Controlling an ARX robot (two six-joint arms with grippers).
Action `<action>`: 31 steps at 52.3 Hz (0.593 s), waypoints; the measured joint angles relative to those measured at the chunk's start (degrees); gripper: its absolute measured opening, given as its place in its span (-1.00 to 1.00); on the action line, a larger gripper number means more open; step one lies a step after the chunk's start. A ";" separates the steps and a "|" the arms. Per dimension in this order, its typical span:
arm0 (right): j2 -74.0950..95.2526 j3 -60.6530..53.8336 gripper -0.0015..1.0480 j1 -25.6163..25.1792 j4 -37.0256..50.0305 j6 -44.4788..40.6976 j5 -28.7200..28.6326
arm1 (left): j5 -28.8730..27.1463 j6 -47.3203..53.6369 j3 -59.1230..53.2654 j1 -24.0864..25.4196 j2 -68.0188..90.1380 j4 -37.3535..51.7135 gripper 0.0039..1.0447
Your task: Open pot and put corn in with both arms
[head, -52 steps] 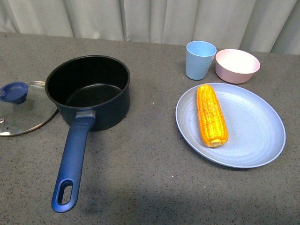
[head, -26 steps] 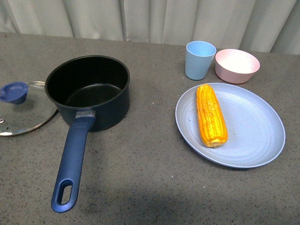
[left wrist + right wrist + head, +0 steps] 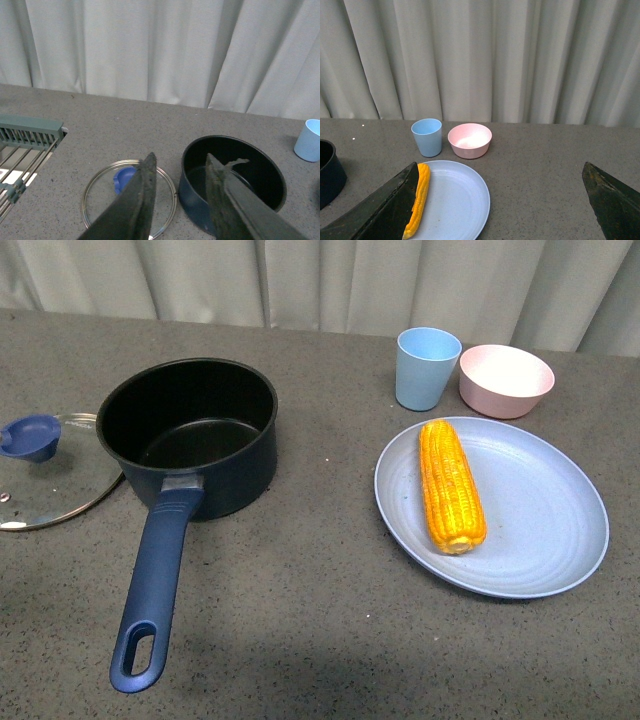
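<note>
**Resting on its plate, the corn lies well apart from the uncovered pot**

Taking the front view as a clock face, the grey counter (image 3: pixel 320 640) fills the dial and a pale curtain (image 3: pixel 330 280) closes it off at 12 o'clock.

The blue plate (image 3: pixel 545 510) sits at 3 o'clock. The pot (image 3: pixel 190 440) stands at 10 o'clock, uncovered and black inside, its long handle (image 3: pixel 155 580) running toward 7 o'clock. Its glass lid (image 3: pixel 60 490) lies flat at 9 o'clock, just beside the pot. The pot wall hides one edge of the lid and the frame cuts off another. The lid's blue knob (image 3: pixel 30 435) is also clipped by the frame.

The corn (image 3: pixel 452 485) lies on the plate's 9 o'clock half, with its length running from 12 to 6. The pink bowl (image 3: pixel 506 380) and the blue cup (image 3: pixel 427 368) stand close together at 1 o'clock, beyond the plate.

The grippers appear only in the wrist views, and only as dark fingers.

- **Left gripper** (image 3: pixel 179 159): it hangs above the counter with its jaws parted and nothing between them. One finger covers part of the lid and its knob, and the other covers part of the pot's rim. A grey-green rack (image 3: pixel 30 132) is cut off at the frame edge, and so is the cup.
- **Right gripper** (image 3: pixel 499 167): it is spread wide and holds nothing. One finger hides part of the corn's left side. Only a sliver of the pot shows at the edge of this view.
</note>
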 joint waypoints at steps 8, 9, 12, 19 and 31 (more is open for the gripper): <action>0.00 0.00 0.82 0.00 0.00 0.00 0.00 | -4.92 0.09 -1.31 -3.74 -6.27 -4.83 -0.94; 0.00 0.00 0.82 0.00 0.00 0.00 0.00 | -4.98 0.13 -1.40 -4.00 -6.71 -5.18 -0.93; 0.00 0.00 0.82 0.00 0.00 0.02 0.00 | -4.94 0.26 -1.92 -5.25 -9.94 -7.87 -0.93; 0.00 0.00 0.82 0.00 0.00 0.00 0.00 | -5.27 0.24 -2.34 -5.35 -17.46 -14.32 -0.93; 0.00 0.00 0.82 0.00 0.00 0.00 0.00 | -5.27 0.26 -2.36 -5.40 -25.66 -21.75 -0.93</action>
